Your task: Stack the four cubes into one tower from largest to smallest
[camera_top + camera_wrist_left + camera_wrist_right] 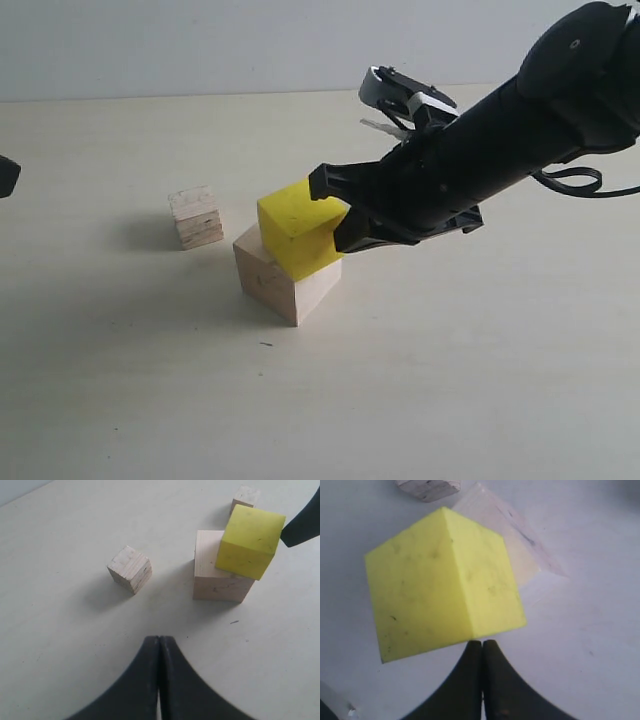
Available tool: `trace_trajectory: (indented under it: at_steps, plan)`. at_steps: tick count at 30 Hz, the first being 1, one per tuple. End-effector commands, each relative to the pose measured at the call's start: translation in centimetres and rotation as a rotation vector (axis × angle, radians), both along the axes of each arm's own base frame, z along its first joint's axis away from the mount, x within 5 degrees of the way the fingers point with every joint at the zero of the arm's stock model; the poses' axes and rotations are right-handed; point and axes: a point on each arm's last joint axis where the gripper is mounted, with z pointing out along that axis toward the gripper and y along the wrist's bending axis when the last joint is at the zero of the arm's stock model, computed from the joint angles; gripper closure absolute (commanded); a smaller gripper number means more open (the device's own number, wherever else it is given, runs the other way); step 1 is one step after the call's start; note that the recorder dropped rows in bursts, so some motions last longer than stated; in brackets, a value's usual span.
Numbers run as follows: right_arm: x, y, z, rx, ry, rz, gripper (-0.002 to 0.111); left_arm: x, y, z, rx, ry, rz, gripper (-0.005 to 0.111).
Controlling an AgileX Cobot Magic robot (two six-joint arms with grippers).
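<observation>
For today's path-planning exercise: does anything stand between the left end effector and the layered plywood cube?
Nothing visible does. Only bare table lies between the left end effector and the plywood cube; the yellow cube on the pale cube stands aside.

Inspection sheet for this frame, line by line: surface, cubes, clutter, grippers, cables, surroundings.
Surface: pale table, a few small marks.
Job's things: yellow cube on pale cube, skewed and overhanging; plywood cube alone on the table; tan cube on the table beyond the stack, seen only from the left wrist.
Clutter: nothing seen.
Grippers: right gripper shut, tips at the yellow cube's side; left gripper shut, holding nothing, away from the cubes.
Cables: black cable looped at the right arm.
Surroundings: plain wall.
</observation>
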Motion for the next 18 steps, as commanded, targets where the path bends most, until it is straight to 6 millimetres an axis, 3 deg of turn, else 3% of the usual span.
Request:
trace_trajectory:
  at_steps: [1, 10, 18]
  plan:
    - [0.54, 0.17, 0.03, 0.003, -0.037, -0.007, 0.108, 0.0, -0.23, -0.04, -0.017, -0.001, -0.006, 0.107]
    - [1.39, 0.99, -0.75, 0.039, -0.014, -0.006, 0.108, 0.03, -0.24, -0.09, -0.019, -0.004, -0.006, 0.107]
    - [0.98, 1.11, -0.75, 0.05, 0.023, 0.02, 0.108, 0.06, -0.26, -0.17, -0.022, -0.009, -0.006, 0.107]
